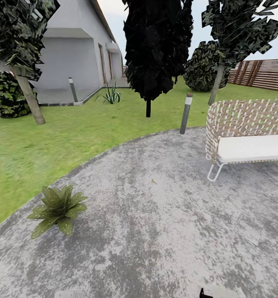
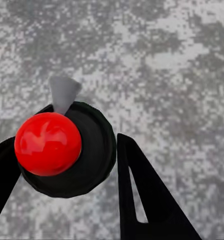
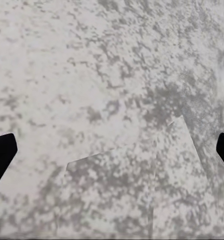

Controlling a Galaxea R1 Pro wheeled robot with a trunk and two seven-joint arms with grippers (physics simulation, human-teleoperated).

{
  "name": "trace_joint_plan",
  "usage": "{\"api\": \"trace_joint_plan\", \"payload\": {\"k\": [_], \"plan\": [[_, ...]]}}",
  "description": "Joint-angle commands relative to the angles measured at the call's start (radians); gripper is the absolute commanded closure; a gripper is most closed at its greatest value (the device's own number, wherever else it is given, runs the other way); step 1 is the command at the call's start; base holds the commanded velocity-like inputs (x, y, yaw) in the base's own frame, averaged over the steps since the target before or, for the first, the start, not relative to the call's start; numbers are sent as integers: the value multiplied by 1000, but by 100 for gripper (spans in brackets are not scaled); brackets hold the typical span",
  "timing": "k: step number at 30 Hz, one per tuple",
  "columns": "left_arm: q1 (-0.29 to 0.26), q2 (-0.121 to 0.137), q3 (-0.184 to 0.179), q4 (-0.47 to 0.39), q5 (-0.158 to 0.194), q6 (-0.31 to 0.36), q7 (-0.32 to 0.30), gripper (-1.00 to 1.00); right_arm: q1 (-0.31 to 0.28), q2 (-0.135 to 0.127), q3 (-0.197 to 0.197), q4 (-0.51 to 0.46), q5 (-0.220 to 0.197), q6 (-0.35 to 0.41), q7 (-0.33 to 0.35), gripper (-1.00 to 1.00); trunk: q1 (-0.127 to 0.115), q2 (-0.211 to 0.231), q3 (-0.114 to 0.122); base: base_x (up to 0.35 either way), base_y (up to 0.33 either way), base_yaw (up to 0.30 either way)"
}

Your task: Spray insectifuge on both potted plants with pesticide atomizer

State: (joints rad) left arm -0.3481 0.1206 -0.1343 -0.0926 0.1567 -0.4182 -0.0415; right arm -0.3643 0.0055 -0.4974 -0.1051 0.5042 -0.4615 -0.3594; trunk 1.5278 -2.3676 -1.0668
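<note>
Head view: a round grey patio (image 1: 163, 231) takes up the near ground, with lawn (image 1: 51, 140) curving round it on the left and far side. One potted plant (image 1: 57, 209) sits at the patio's near-left edge, close to the grass: a low rosette of pointed green leaves, pale-speckled, spreading wide enough to hide its pot. A wicker bench (image 1: 246, 136) with a white seat stands on the right of the patio. A grey lamp post (image 1: 186, 113) rises at the patio's far rim, a dark tree (image 1: 155, 49) behind it, and a second post (image 1: 73, 89) stands further off by the house (image 1: 72, 45). A spiky agave (image 1: 110, 95) grows near the house corner. A brown fence (image 1: 263, 73) runs at far right.

Left wrist view: the atomizer (image 2: 59, 147) is seen from above, a glossy red round top on a dark round body, a small grey nozzle jutting out at one side. The left gripper (image 2: 66, 170) is clamped on it, one black finger (image 2: 144, 200) against each side, over speckled paving.

Right wrist view: the right gripper (image 3: 112, 150) has its black fingertips (image 3: 1, 155) wide apart at the picture's edges, with nothing between them but pale grey paving.
</note>
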Motion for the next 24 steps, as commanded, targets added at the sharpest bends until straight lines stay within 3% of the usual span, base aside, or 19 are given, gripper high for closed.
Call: {"api": "trace_joint_plan", "payload": {"k": [1,24], "plan": [[0,1,-6,1,10,-3,-4,100,-1,1,-7,1,10,-2,-4,-100,-4,7,2,0,0,-300],[0,-1,-5,1,11,-3,-4,100,-1,-1,-7,1,11,-2,-3,-100,-92,168,82,0,0,-295]]}}
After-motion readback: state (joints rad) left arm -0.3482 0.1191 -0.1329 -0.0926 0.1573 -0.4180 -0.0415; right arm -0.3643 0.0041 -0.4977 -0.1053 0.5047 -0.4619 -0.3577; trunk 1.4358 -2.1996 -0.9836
